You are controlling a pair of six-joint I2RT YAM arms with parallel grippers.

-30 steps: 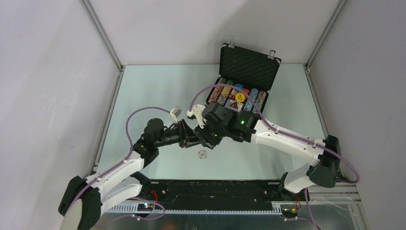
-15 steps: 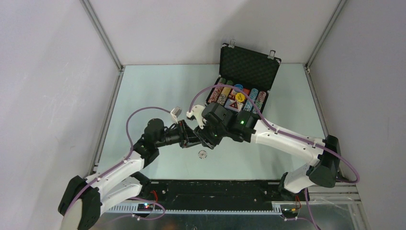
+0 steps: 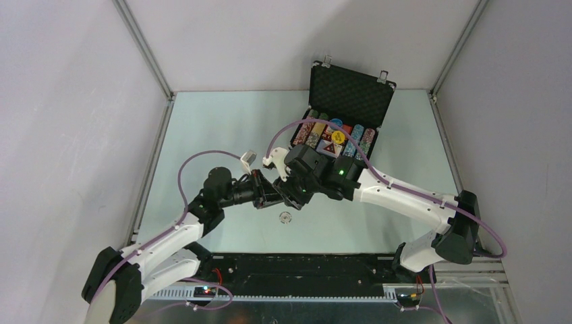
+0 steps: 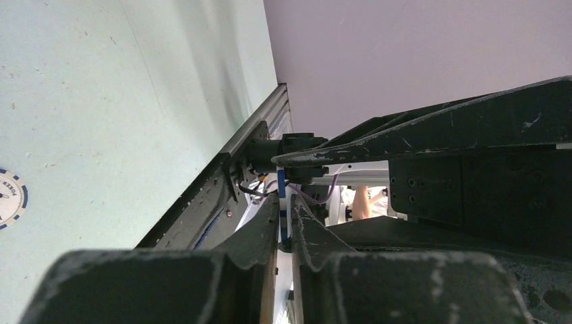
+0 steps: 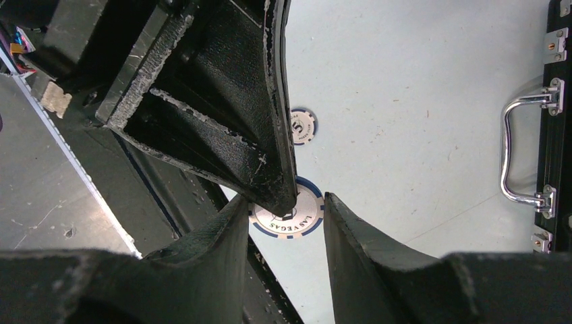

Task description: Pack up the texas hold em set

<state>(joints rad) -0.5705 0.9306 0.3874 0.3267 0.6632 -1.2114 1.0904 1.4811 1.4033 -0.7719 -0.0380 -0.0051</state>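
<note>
Both arms meet over the middle of the desk [image 3: 222, 128], wrists nose to nose.

Right gripper [image 5: 286, 202]: jaws part-way apart, clamped across the rim of a blue-and-white poker chip [image 5: 297, 214] marked LAS VEGAS. The chip's face is toward the right wrist camera. It sits off the desk surface, in the air between the two arms.

Left gripper [image 4: 284, 209]: jaws narrow, set either side of the same chip, which shows edge-on as a thin blue strip in the left wrist view. A sliver of light shows beside the strip. Cannot tell whether the pads press on it.

Second chip [image 3: 285, 217]: lies flat on the desk just nearer the arm bases than the two grippers, touching neither.

Briefcase [image 3: 351, 94]: at the back of the desk, just right of centre, close beyond the grippers. Open, with the foam-lined lid standing up. Rows of chips [image 3: 317, 133] fill the tray, with a yellow disc [image 3: 338, 137] and a blue disc [image 3: 336, 123] near the middle. The silver handle [image 5: 512, 148] on the front wall faces the arms.
</note>
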